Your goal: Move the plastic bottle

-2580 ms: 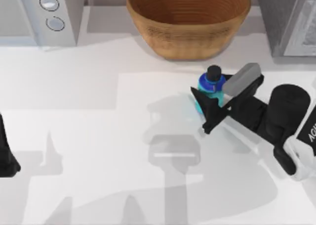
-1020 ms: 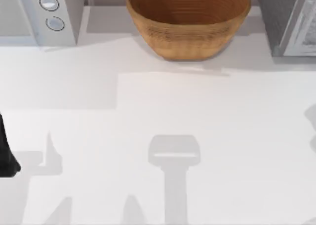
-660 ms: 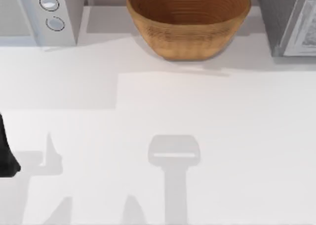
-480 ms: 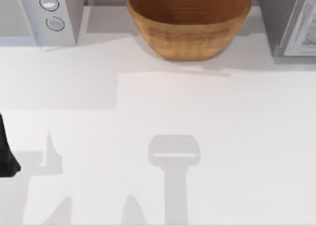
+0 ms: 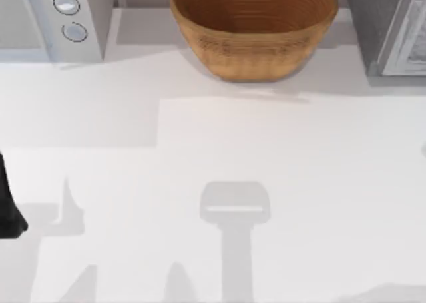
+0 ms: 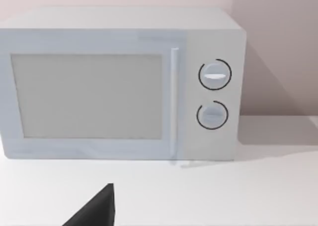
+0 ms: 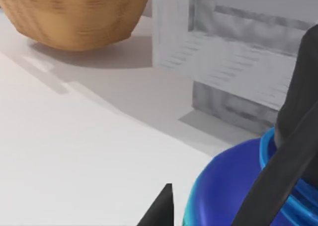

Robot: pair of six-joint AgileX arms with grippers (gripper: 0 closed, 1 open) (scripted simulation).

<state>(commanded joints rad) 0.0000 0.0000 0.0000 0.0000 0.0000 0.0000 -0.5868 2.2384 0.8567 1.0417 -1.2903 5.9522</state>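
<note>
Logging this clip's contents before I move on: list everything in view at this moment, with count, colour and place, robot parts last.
wicker bowl: one, brown, back middle of the table.
microwave: one, white with two round dials, back left corner of the table.
grey appliance: one, grey and white, back right corner, beside the bowl.
table: one, white, under everything.
plastic bottle: one, blue shoulder with a turquoise edge and a black cap, close up in the right wrist view, between dark parts of the right gripper.
left arm: one, black, parked at the table's left edge.
right gripper: one, black; its jaws sit against the bottle, apparently holding it near the grey appliance.
</note>
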